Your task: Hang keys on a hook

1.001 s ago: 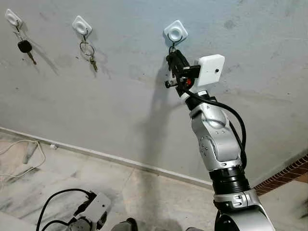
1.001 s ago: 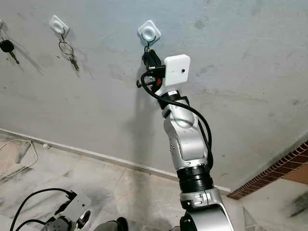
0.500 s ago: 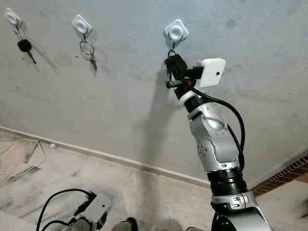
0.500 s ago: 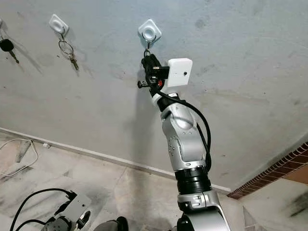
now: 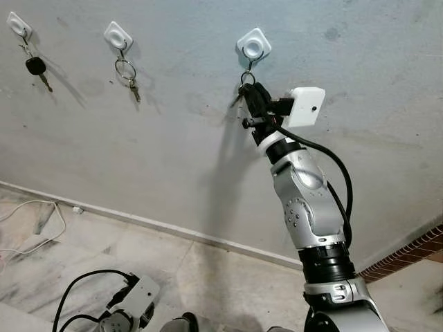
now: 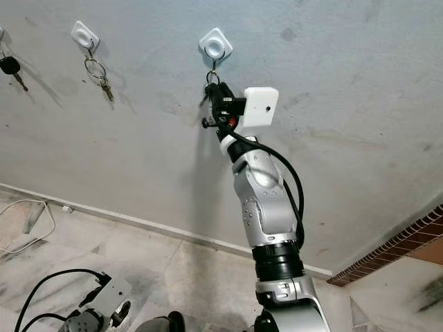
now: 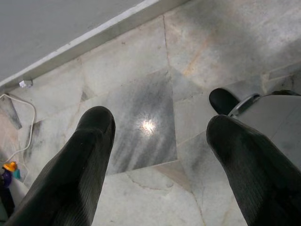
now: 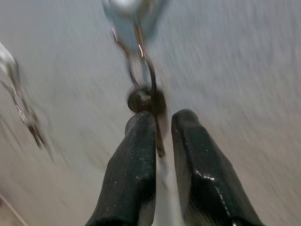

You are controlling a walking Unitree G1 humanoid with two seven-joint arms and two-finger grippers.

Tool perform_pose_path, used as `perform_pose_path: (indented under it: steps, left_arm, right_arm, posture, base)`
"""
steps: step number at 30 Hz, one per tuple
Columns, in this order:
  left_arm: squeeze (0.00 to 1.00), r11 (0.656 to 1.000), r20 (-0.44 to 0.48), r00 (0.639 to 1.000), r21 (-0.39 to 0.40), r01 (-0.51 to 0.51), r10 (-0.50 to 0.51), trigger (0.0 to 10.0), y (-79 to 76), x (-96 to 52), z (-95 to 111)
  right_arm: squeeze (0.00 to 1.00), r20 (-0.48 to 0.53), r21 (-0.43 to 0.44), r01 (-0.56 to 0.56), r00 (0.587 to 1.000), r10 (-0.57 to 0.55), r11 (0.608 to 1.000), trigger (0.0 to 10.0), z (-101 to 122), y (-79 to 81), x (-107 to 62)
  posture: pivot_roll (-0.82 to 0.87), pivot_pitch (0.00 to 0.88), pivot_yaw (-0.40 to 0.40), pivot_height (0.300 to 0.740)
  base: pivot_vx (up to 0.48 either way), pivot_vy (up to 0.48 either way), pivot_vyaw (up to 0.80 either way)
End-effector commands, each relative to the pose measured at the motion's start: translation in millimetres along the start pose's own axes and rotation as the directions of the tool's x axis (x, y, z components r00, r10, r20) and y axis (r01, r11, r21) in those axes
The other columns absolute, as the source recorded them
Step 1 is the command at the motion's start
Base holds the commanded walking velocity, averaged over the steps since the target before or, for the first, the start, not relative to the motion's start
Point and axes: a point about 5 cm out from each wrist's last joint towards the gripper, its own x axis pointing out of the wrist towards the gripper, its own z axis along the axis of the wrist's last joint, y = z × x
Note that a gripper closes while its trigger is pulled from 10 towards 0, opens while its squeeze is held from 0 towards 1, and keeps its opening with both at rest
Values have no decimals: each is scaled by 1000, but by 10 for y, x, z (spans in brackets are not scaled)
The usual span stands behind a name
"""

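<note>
A white square hook (image 5: 252, 45) sits high on the grey wall. From it hangs a metal key ring with keys (image 5: 243, 84). My right gripper (image 5: 252, 95) is raised just under the hook, its black fingers shut on the keys. In the right wrist view the ring (image 8: 141, 61) runs up to the blurred hook (image 8: 127, 7), a dark key head shows at the fingertips (image 8: 141, 123), and the blade lies in the narrow gap. My left gripper (image 7: 160, 127) hangs low over the floor, open and holding nothing.
Two more white hooks are on the wall to the left: one (image 5: 118, 34) carries a ring with a small key, the far one (image 5: 19, 24) a black-headed key. A white cable (image 5: 34, 228) lies on the marble floor. A brick edge (image 5: 415, 252) shows low right.
My right wrist has eased slightly down and to the right beneath the hook, with the ring staying on the hook. The left arm has not moved.
</note>
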Motion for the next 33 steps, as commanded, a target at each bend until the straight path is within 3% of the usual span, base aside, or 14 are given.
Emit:
perform_pose_path:
  steps: [1, 6, 15, 22, 25, 27, 32, 33]
  left_arm:
    - [0, 1000, -33, 999, 5, 19, -19, 10000, -23, -25, -88]
    - [0, 1000, -26, 1000, -1, 15, -15, 10000, -24, -24, -80]
    - [0, 1000, -10, 1000, -16, 9, -10, 10000, -38, -17, -50]
    - [0, 988, 87, 995, -154, -31, 45, 10000, 18, 9, 114]
    - [0, 984, 107, 993, -174, -37, 56, 10000, 27, 10, 141]
    - [0, 975, 159, 983, -215, -56, 91, 10000, 53, 1, 195]
    - [0, 962, 181, 975, -262, -78, 128, 10000, 83, -16, 198]
    - [0, 950, 191, 971, -301, -78, 140, 10000, 109, -28, 188]
  right_arm:
    - [1000, 9, -23, -21, 1000, 21, 1000, 10000, 8, 67, 8]
    - [1000, 29, -145, -27, 999, 31, 989, 10000, 29, 68, -46]
    - [1000, 31, -244, -32, 999, 41, 969, 10000, 24, 75, -195]
    - [1000, 23, -301, 9, 1000, -3, 954, 10000, 32, 5, -396]
    - [1000, 20, -306, 19, 1000, -13, 952, 10000, 37, -22, -434]
    - [1000, 6, -313, 31, 1000, -30, 949, 10000, 54, -72, -547]
    - [1000, -10, -304, 43, 999, -49, 952, 10000, 60, -103, -631]
    - [1000, -21, -299, 48, 998, -57, 953, 10000, 61, -108, -675]
  posture:
    - [-24, 145, 92, 740]
    - [-32, 143, 90, 740]
    - [-45, 145, 79, 740]
    - [-59, 146, 68, 740]
    - [-60, 147, 66, 740]
    - [-64, 148, 66, 740]
    - [-64, 150, 65, 740]
    - [-71, 151, 65, 740]
  base:
    - [0, 0, 0]
    - [0, 0, 0]
    - [0, 0, 0]
    - [0, 0, 0]
    - [0, 0, 0]
    - [0, 0, 0]
    - [0, 0, 0]
    - [0, 0, 0]
